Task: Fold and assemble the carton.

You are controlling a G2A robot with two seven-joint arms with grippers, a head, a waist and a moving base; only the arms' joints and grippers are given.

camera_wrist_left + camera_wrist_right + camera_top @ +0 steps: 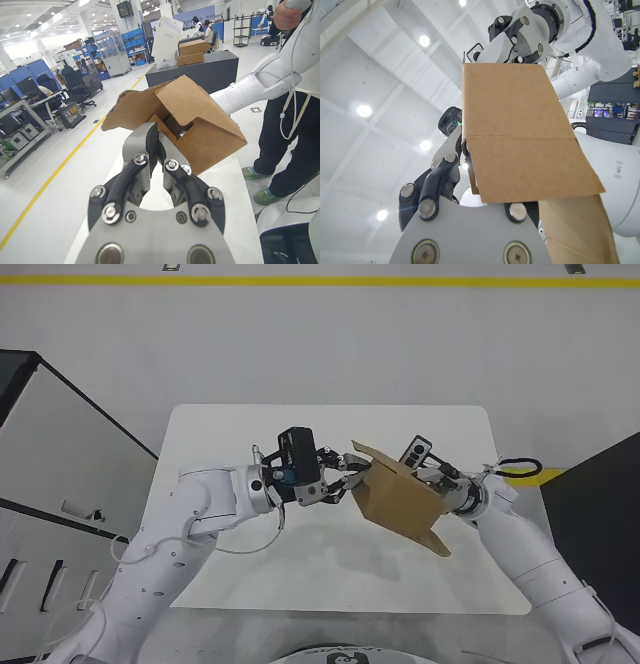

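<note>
The brown carton hangs tilted over the middle of the white table, partly folded, with loose flaps at both ends. My right gripper holds it from the right side. In the right wrist view that gripper is shut on a carton wall; one finger is hidden behind the cardboard. My left gripper is at the carton's left, open end. In the left wrist view its fingers are shut pad to pad, tips against the edge of the carton, where inner flaps overlap.
A light grey cabinet stands left of the table and a dark block to the right. The block is a dark counter with cartons and a white bin. Bare tabletop lies in front of the arms.
</note>
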